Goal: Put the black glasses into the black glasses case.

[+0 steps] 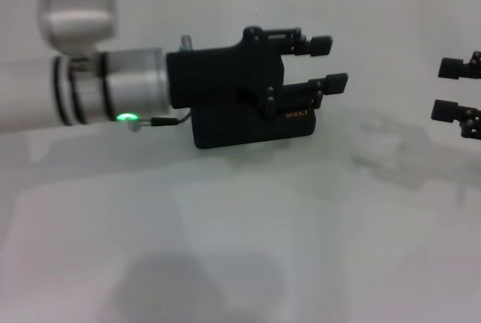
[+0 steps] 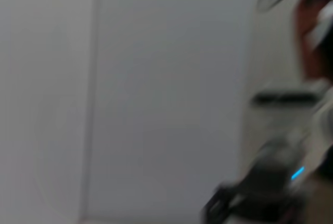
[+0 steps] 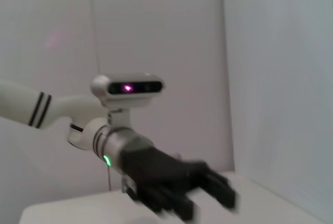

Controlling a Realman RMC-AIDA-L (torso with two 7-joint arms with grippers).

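Note:
The black glasses case [image 1: 248,129] lies on the white table, lid down, with orange lettering [image 1: 297,114] on its front. My left gripper [image 1: 331,61] is well above it, reaching in from the left, fingers apart and empty. Its body hides most of the case's top. The left gripper also shows blurred in the right wrist view [image 3: 208,193]. My right gripper [image 1: 449,89] is open and empty at the right edge, well apart from the case. The black glasses are not in view.
The white table [image 1: 240,248] runs to a white wall behind. A faint shadow marks the surface [image 1: 398,158] between the case and the right gripper. The left wrist view shows only blurred wall and dark robot parts [image 2: 270,187].

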